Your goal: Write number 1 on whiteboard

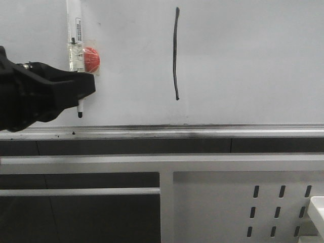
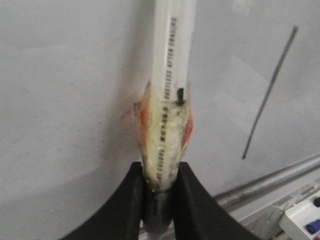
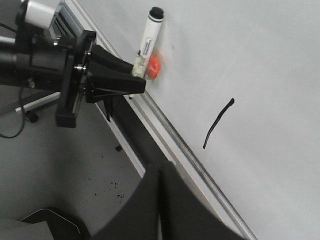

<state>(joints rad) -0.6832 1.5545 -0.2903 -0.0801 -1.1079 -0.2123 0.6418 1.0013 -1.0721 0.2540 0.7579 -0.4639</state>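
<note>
A light, stiff marker (image 1: 74, 55) is gripped low on its barrel by the left gripper (image 1: 86, 87); the tape-wrapped grip is possibly slippery.

whiteboard (image 1: 243, 61) right of number 1 (image 1: 176, 53) bare | left – marker (image 1: 74, 40), left gripper (image 1: 86, 86) block

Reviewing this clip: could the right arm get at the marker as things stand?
Probably not cleanly. The left gripper is shut on the marker against the whiteboard, covering its lower barrel; only the upper part and the tip are exposed. The right gripper sits shut.
</note>
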